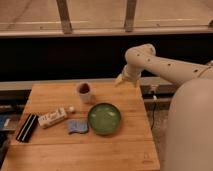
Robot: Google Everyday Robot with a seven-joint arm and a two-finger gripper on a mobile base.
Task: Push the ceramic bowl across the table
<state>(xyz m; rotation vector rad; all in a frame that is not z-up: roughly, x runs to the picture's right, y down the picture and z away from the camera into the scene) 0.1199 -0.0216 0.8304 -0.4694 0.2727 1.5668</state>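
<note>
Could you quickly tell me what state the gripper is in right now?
Gripper: part open; it hangs near the table's far right edge, well apart from the green bowl.

One camera looks steeply down from beside the robot's body [190, 125] across the table [125, 150] toward a dark wall [60, 57], the tool [121, 79] hanging above its far right corner.

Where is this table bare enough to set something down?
Bare: near strip of the table, in front of ceramic bowl and cloth pad; also the far-right corner, between cup and gripper. Crowded: middle row, left of the bowl.
</note>
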